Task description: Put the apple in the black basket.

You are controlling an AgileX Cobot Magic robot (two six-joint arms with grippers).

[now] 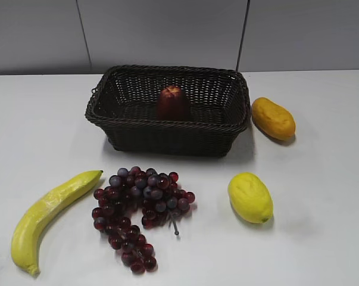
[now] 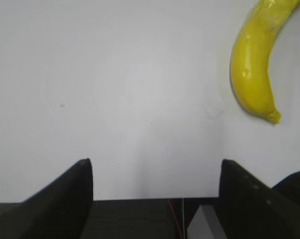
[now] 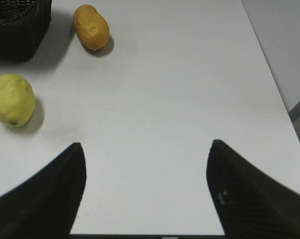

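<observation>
White tabletop (image 1: 322,238) fills all views below a grey wall. Nearest, lower left of the exterior frame, lie banana (image 1: 45,217) and grapes, with the lemon (image 1: 250,196) lower right. My left gripper (image 2: 154,186) and right gripper (image 3: 145,184) hang wide apart over bare table, holding nothing. Farther, upper centre, the apple (image 1: 174,102) sits upright inside the black basket (image 1: 167,134), so I judge placement complete. An orange fruit (image 1: 273,118) lies right of it.

A dark woven wicker basket (image 1: 127,127), a glossy apple (image 1: 173,102) and a smooth matt white table (image 1: 322,196) are seen.
</observation>
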